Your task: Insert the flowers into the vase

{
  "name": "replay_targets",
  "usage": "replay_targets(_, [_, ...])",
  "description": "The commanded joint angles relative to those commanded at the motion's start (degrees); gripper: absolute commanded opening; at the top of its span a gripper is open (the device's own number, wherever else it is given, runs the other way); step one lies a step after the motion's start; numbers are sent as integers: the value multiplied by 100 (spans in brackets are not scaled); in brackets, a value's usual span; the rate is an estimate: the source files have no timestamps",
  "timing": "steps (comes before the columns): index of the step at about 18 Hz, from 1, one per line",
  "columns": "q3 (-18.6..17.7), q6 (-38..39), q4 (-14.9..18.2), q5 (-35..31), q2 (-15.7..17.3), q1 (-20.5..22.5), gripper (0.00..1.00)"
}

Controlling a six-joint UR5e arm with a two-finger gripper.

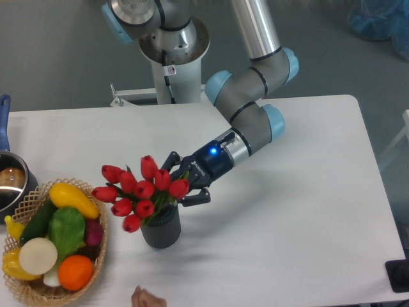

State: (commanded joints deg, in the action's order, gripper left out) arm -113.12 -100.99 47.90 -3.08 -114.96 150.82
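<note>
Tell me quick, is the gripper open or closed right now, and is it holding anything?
Gripper: open, fingers spread beside the flowers, which sit in the vase.

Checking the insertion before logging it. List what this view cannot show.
- Vase mouth and stem ends: hidden by the flowers.
- Pot: cut off by the left edge.
- Hand: cut off by the bottom edge.

A wicker basket of vegetables sits beside a metal pot
</note>
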Motion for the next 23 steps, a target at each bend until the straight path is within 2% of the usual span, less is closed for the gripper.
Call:
replay_targets(2, [-9,-9,0,0,9,26,97])
replay_targets(3, [-9,0,9,-17,18,44,100])
replay_targets(7, [-87,114,35,-385,289,351,100])
replay_targets(9, [-167,123,53,-597,517,623,100])
replay_targets(15, [-193,158,53,-694,984,1493,100])
replay_targets(18, [51,254,53,-782,1134,1915,100])
replay_targets(23, [641,457,62,-1704,1178,2626,100])
